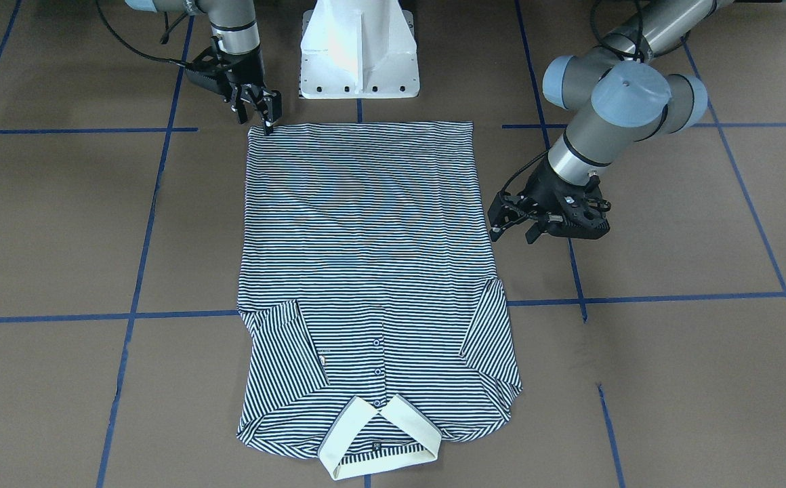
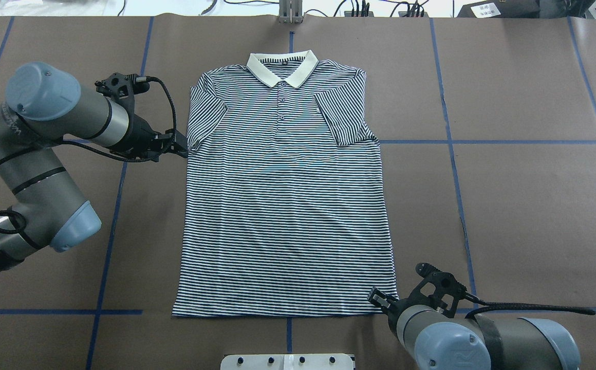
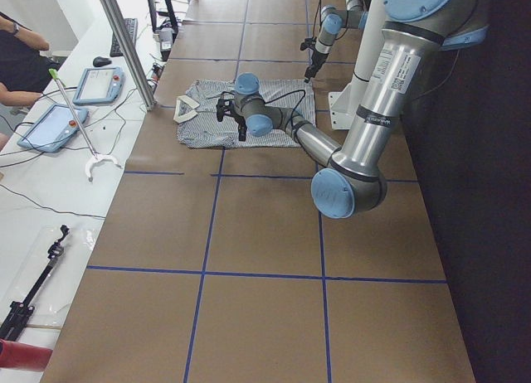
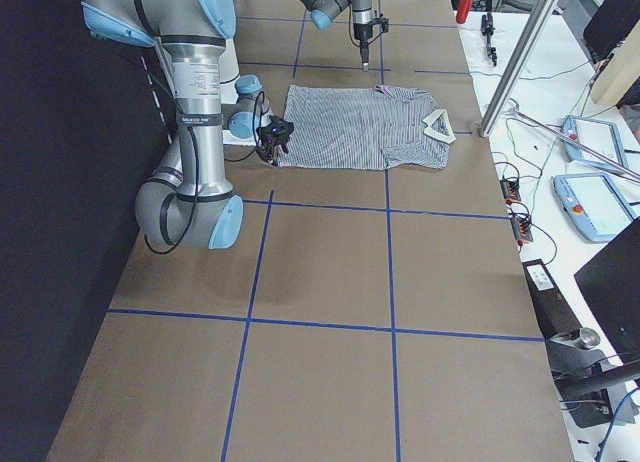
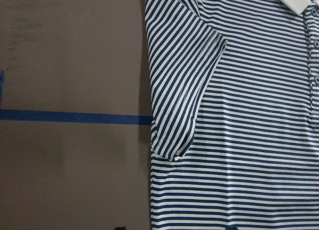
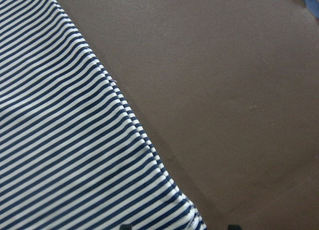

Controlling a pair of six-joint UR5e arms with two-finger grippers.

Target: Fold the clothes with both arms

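Note:
The clothes are one navy-and-white striped polo shirt (image 1: 366, 237) (image 2: 285, 205) lying flat, face up, cream collar (image 2: 281, 68) at the far side, both short sleeves folded inward. My left gripper (image 1: 513, 234) (image 2: 181, 149) hovers open beside the shirt's side edge just below the sleeve (image 5: 184, 90), with nothing between its fingers. My right gripper (image 1: 254, 122) (image 2: 380, 300) is at the hem corner (image 6: 192, 215). Its fingertips stand apart on either side of that corner, so it is open. Both arms (image 2: 56, 113) (image 2: 462, 339) reach in low from the near side.
The white pedestal base (image 1: 359, 51) stands just behind the hem. Blue tape lines (image 1: 95, 317) cross the brown table cover. Beyond the table's far edge are a metal post (image 3: 124, 43), tablets (image 3: 95, 84), cables and a seated person (image 3: 17, 60).

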